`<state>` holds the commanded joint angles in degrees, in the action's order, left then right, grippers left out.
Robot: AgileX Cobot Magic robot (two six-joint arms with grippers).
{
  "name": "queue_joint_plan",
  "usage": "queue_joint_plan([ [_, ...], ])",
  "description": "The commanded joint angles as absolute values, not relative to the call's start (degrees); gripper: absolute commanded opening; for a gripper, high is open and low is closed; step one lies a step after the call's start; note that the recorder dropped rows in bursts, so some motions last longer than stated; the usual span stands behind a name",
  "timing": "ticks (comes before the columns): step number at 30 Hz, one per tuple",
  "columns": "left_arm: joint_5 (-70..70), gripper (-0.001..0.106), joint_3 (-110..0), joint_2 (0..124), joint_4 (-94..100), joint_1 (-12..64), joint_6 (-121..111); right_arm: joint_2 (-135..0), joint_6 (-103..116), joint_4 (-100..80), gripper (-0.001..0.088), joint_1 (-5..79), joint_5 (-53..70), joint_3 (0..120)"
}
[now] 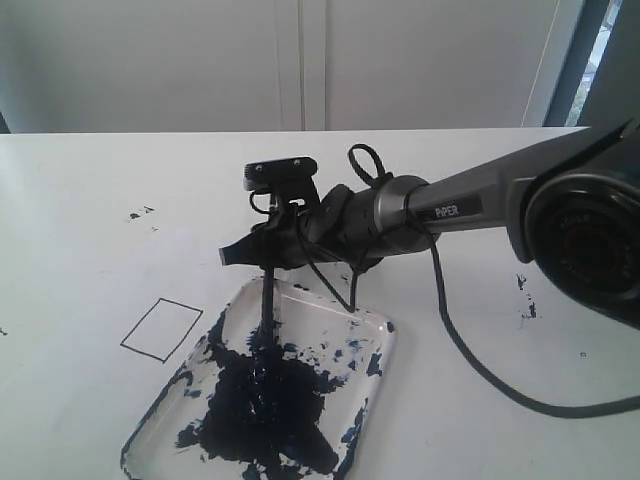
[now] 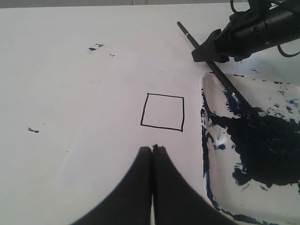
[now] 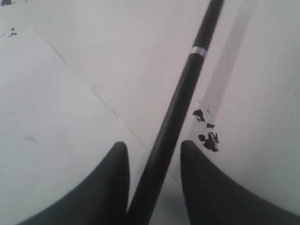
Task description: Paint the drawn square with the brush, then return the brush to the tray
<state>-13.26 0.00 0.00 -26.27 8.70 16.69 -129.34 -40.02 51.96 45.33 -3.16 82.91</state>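
The blank drawn square (image 1: 162,328) (image 2: 162,111) lies on the white paper, left of the tray (image 1: 385,340) (image 2: 204,93), which is smeared with dark blue paint. The brush (image 1: 267,305) (image 2: 187,33) (image 3: 187,79) slants across the tray's far rim, its tip in the paint blotch. My right gripper (image 1: 232,255) (image 2: 199,55) (image 3: 152,145) is open over that rim. Its fingers straddle the brush handle, with a gap showing on one side. My left gripper (image 2: 153,148) is shut and empty, just short of the square's near side. It is not visible in the exterior view.
Small paint specks mark the table at the far left (image 1: 140,213) and at the right (image 1: 525,300). The right arm's black cable (image 1: 470,360) loops over the table to the right of the tray. The table's back edge meets a white wall.
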Motion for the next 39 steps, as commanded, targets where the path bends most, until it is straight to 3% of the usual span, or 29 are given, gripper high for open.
queue_joint_plan([
  [9, -13.26, 0.0, 0.0, 0.0, -26.27, 8.7, 16.69, -126.33, -40.02, 51.96, 0.0, 45.68, -3.16, 82.91],
  [13, -13.26, 0.0, 0.0, 0.0, -26.27, 8.7, 16.69, -121.91, -40.02, 51.96, 0.0, 46.73, -0.76, 82.91],
  [26, -13.26, 0.0, 0.0, 0.0, -26.27, 8.7, 16.69, -117.38, -61.14, 50.22, 0.0, 52.26, 31.49, 82.81],
  [39, -13.26, 0.0, 0.0, 0.0, -26.27, 8.7, 16.69, -121.39, -72.91, 52.96, 0.0, 52.59, 41.27, 82.81],
])
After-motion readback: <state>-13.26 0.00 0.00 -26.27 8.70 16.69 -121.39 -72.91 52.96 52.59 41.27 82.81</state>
